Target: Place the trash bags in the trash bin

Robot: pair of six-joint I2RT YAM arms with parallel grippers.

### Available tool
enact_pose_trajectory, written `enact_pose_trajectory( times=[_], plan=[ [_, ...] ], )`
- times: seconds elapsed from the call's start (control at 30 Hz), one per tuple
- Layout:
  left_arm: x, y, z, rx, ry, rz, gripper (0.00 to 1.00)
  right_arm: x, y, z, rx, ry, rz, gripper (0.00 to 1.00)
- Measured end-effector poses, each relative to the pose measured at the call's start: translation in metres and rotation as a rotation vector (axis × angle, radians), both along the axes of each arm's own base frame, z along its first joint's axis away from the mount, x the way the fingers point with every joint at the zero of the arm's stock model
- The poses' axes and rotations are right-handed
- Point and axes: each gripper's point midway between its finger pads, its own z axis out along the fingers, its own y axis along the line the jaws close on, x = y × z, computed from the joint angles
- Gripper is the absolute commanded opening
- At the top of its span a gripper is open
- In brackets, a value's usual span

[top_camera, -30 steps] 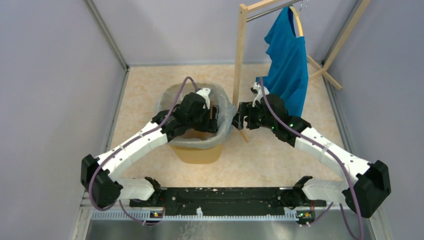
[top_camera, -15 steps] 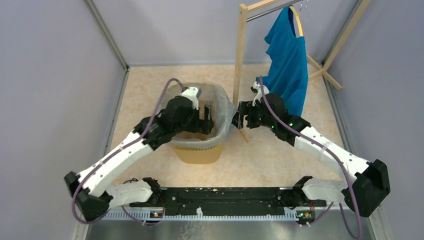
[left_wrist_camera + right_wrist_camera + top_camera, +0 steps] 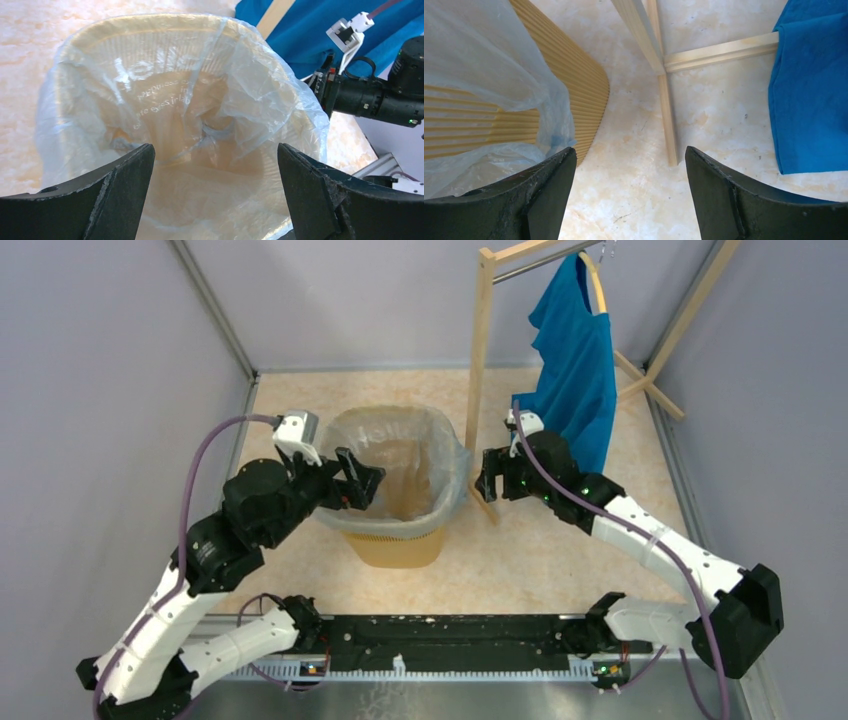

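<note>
Left fingers (image 3: 120,200) withdrawn: one bag (image 3: 447,472), one bin (image 3: 395,546)

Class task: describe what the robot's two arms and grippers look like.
Left arm and right arm: white shells, bulky black joints, a purple cable along each. The left gripper and right gripper each have two matte black, blunt, scuffed fingers. A white camera mount sits at each wrist.
</note>
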Motion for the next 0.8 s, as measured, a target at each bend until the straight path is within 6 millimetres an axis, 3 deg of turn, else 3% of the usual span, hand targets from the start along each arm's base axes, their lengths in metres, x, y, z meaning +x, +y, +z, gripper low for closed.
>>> enact_pose_trajectory(
  times=[0.17, 0.4, 0.6, 0.8],
  plan=[
    [-0.002, 0.023, 0.007, 0.023, -0.011, 0.080, 0.99, -0.005, 0.009, -0.002, 0.027, 0.012, 0.021, 0.80],
    [-0.011, 0.057, 0.033, 0.015, -0.061, 0.175, 0.99, -0.007, 0.012, -0.013, 0.044, 0.036, 0.018, 0.80],
    [-0.021, 0.062, 0.045, -0.030, -0.090, 0.159, 0.99, 0.002, 0.022, -0.015, 0.057, 0.019, 0.014, 0.79],
    [-0.026, 0.061, 0.055, -0.054, -0.104, 0.134, 0.99, 0.009, 0.040, -0.034, -0.052, -0.053, 0.006, 0.79]
  ],
)
